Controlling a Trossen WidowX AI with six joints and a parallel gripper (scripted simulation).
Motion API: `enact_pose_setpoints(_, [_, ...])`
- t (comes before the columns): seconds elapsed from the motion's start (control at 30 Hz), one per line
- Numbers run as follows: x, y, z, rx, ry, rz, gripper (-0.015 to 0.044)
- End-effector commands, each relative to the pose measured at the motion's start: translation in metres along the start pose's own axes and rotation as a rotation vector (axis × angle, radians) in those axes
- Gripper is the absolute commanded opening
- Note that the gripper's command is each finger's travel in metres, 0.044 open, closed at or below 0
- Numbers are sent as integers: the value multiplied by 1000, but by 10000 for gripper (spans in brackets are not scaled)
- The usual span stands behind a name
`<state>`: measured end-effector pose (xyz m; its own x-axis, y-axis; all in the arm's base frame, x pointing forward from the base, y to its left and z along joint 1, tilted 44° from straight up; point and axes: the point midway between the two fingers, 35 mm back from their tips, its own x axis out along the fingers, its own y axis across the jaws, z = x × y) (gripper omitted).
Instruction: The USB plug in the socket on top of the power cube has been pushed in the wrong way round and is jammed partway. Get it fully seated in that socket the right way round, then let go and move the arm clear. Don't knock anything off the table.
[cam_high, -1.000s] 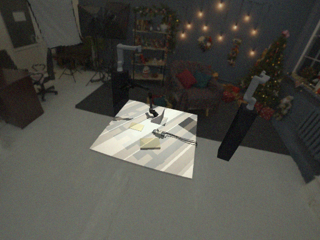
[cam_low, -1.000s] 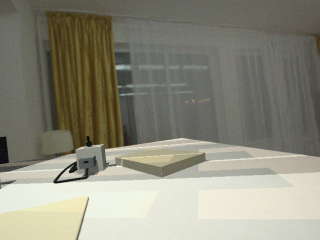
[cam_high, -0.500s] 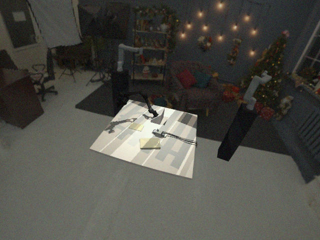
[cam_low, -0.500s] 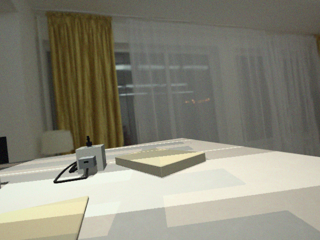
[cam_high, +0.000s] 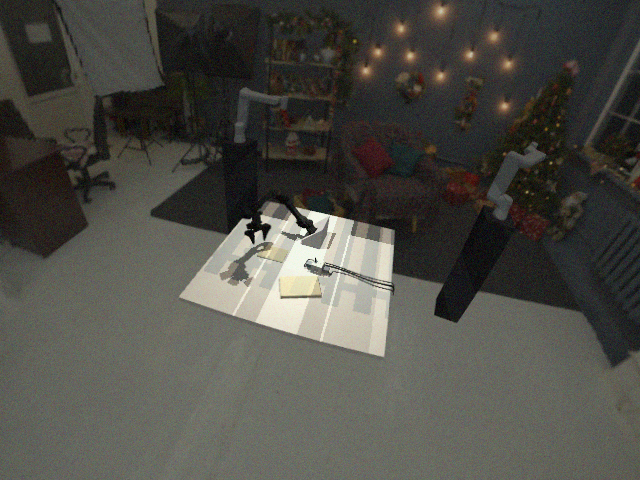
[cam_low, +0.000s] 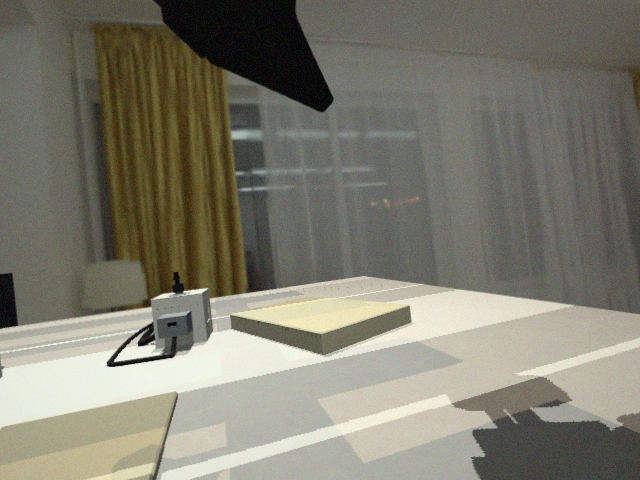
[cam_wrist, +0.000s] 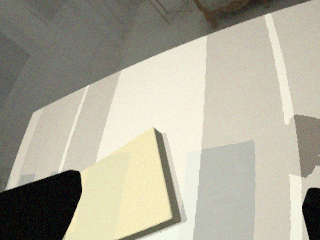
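Note:
The white power cube (cam_high: 311, 265) (cam_low: 201, 310) stands on the table (cam_high: 356, 330) (cam_low: 403, 361) (cam_wrist: 155, 85). The small black USB plug (cam_high: 315, 259) (cam_low: 177, 285) stands upright in its top; which way round it sits and how deep cannot be told. A grey block (cam_low: 174, 324) with a black cable is at the cube's side face. My gripper (cam_high: 258, 238) (cam_wrist: 196, 195) is open and empty, high above the table and well to the left of the cube in the top view. In the exterior view only one black finger shows, at the top. The wrist view does not show the cube or plug.
A thick pale yellow slab (cam_high: 299, 286) (cam_low: 320, 314) (cam_wrist: 135, 185) lies beside the cube. A thinner yellow slab (cam_high: 273, 253) (cam_low: 87, 428) lies on the gripper's side. A grey wedge-shaped object (cam_high: 318, 235) stands behind the cube. Black cables (cam_high: 361, 277) run to the table's right edge.

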<state>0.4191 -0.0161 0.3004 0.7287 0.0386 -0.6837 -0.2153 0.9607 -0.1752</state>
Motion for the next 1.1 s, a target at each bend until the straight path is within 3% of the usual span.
enact_pose_setpoints(0.0, [46, 48, -30, -104, 168, 67, 440])
enact_pose_setpoints(0.37, [120, 168, -134, -605, 618, 156, 440])
enact_pose_setpoints(0.73, [123, 260, -270, -1453, 1059, 142, 440])
enact_pose_setpoints(1.07, [120, 262, -279, -1529, 1088, 133, 440])
